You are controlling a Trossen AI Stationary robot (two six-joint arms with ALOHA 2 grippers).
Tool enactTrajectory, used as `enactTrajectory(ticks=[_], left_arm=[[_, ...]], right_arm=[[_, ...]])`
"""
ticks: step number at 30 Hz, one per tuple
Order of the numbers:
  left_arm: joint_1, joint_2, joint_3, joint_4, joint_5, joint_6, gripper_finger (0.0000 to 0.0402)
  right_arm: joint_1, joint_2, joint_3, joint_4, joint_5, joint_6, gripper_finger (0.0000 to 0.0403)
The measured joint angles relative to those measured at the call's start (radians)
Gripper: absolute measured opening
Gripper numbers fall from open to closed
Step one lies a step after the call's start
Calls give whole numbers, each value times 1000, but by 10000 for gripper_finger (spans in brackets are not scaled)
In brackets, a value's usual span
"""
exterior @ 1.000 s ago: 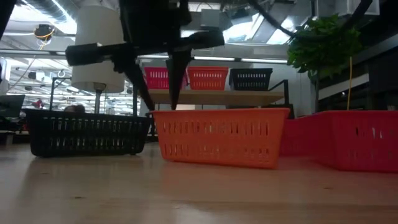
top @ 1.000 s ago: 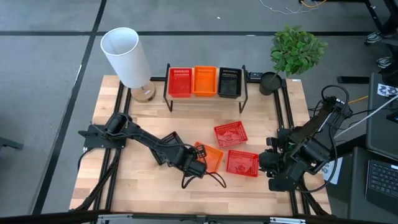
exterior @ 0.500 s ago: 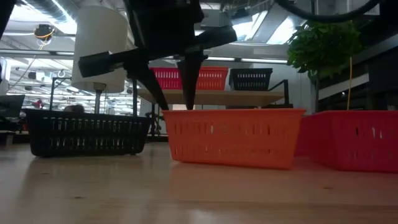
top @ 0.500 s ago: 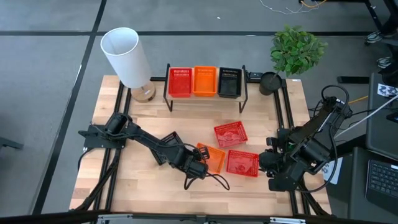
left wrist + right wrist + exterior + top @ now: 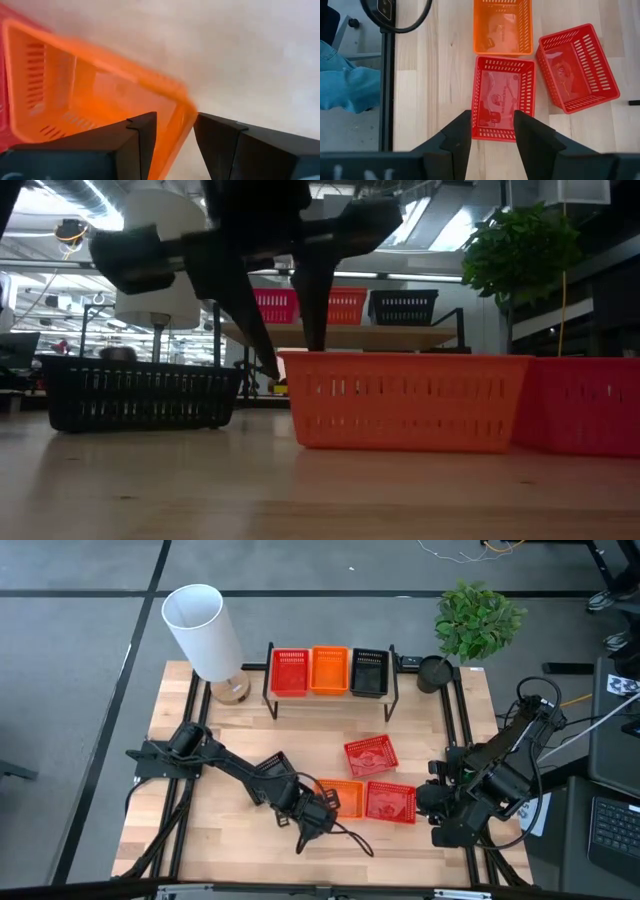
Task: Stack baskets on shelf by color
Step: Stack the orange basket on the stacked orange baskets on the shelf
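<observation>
Left gripper (image 5: 172,145) has its fingers astride the near wall of the orange basket (image 5: 345,797), still part open; best to lift level so it clears the red basket (image 5: 390,802) touching its side, then carry it to the shelf (image 5: 331,692). Right gripper (image 5: 492,131) hangs spread over that red basket. The low view plainly reveals a black basket (image 5: 140,393), partly hidden under the arm from above.

Red baskets (image 5: 370,755): three; orange baskets (image 5: 330,670): two; black baskets (image 5: 369,672): two

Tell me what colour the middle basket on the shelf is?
Orange; the high view shows it best.
</observation>
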Motion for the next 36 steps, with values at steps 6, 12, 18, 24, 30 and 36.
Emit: enactTrajectory(ticks=[6, 12, 18, 24, 30, 36], left_arm=[[1, 0, 0, 15, 37, -169, 119], [1, 0, 0, -56, 37, -238, 65], [4, 0, -25, -60, 13, -241, 11], [-2, 0, -20, -39, -28, -334, 3], [-25, 2, 74, -101, -87, -435, 1], [-58, 2, 250, -197, -86, -556, 1]], right_arm=[[0, 0, 0, 0, 0, -1, 145], [0, 0, 0, 0, 0, 0, 145], [0, 0, 0, 0, -1, 0, 145], [0, 0, 0, 0, -1, 0, 145], [0, 0, 0, 0, -1, -1, 145], [0, 0, 0, 0, -1, 0, 145]])
